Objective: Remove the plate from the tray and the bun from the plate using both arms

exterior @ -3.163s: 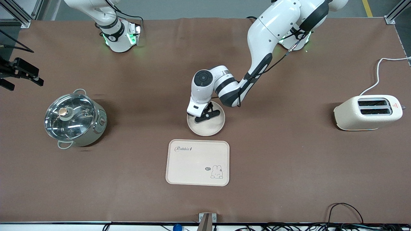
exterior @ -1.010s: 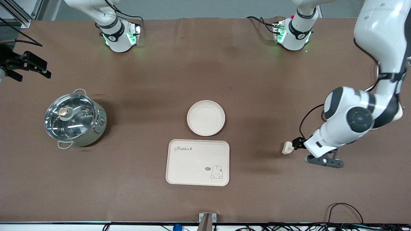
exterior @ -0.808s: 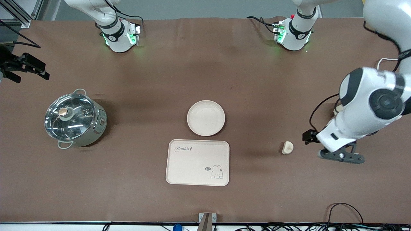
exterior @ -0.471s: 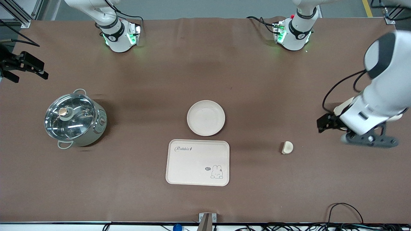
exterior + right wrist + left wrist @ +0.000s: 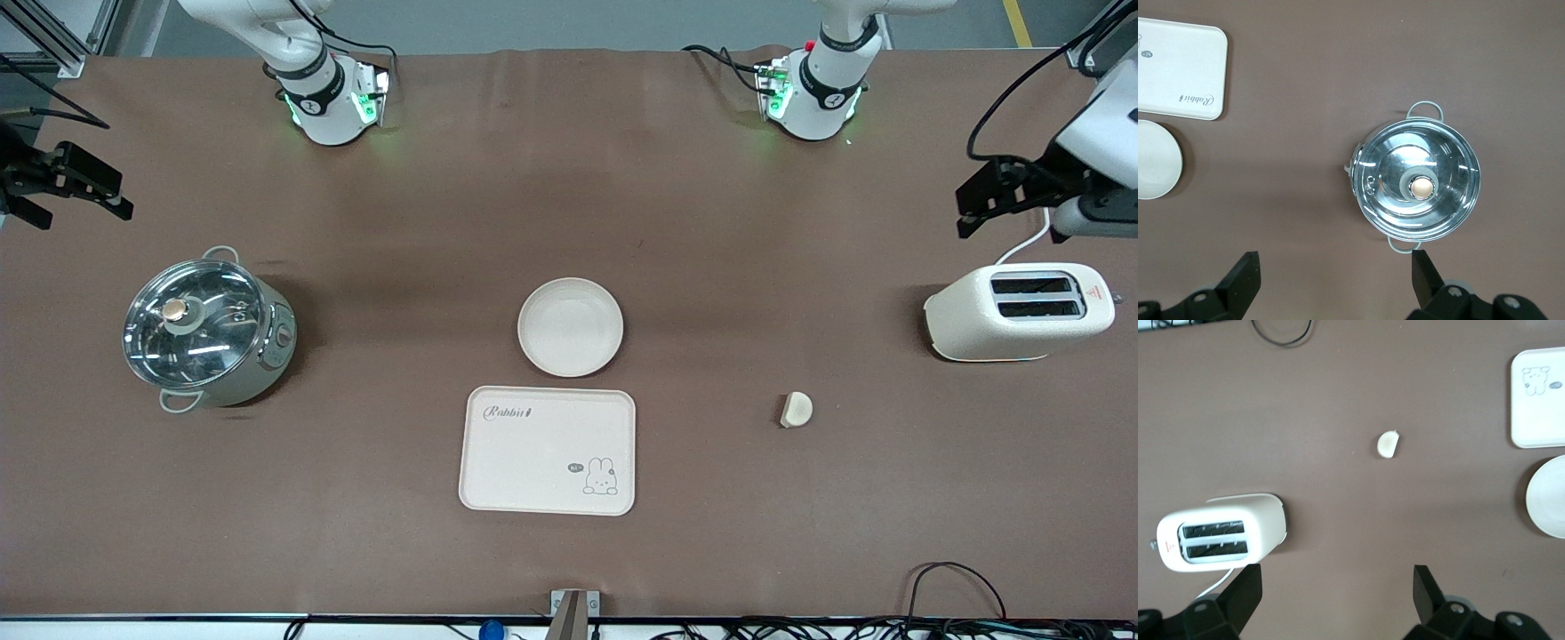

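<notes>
The round cream plate [image 5: 570, 326] lies on the table beside the rabbit tray's edge nearest the robots; it also shows in the left wrist view [image 5: 1548, 497] and the right wrist view [image 5: 1157, 168]. The small pale bun [image 5: 796, 409] lies alone on the brown cloth between the tray and the toaster, and shows in the left wrist view [image 5: 1387, 444]. My left gripper [image 5: 971, 212] is open and empty, raised over the table by the toaster [image 5: 1336, 587]. My right gripper [image 5: 80, 200] [image 5: 1335, 267] is open and empty, raised over the table by the pot.
The cream rabbit tray [image 5: 548, 450] lies nearer the front camera than the plate. A cream toaster [image 5: 1018, 311] stands at the left arm's end with its white cord. A steel pot with a glass lid [image 5: 206, 332] stands at the right arm's end.
My left gripper left the plate, set the bun down on the cloth, opened and pulled away upward past the toaster. The right arm has barely moved.
</notes>
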You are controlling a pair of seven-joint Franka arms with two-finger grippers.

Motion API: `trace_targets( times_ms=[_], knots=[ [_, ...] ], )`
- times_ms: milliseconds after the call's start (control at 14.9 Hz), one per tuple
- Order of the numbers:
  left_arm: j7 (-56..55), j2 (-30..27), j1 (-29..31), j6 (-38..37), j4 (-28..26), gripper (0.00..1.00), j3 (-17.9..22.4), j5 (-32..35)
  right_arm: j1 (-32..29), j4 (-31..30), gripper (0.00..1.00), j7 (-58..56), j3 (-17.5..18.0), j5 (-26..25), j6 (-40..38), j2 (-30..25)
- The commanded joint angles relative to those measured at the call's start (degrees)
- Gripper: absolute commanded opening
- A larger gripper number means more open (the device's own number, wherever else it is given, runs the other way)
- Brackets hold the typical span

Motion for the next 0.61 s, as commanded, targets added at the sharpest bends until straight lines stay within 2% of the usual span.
trace_targets(
  times_ms=[0,269,538],
  knots=[
    [0.55,-5.56,0.03,7.85,-10.84,1.0,1.03,-1.39,-0.7,1.17,1.0,-0.41,0.72,-0.6,-0.49,0.3],
    [0.64,-4.17,0.03,7.96,-9.46,1.0,0.68,-1.31,-0.79,1.88,1.0,-0.41,0.72,-0.68,-0.49,0.3],
    [-0.24,-1.88,-0.06,5.86,-4.62,1.0,0.76,-1.31,-0.87,1.88,1.0,-0.49,0.63,-0.6,-0.49,0.3]
  ],
)
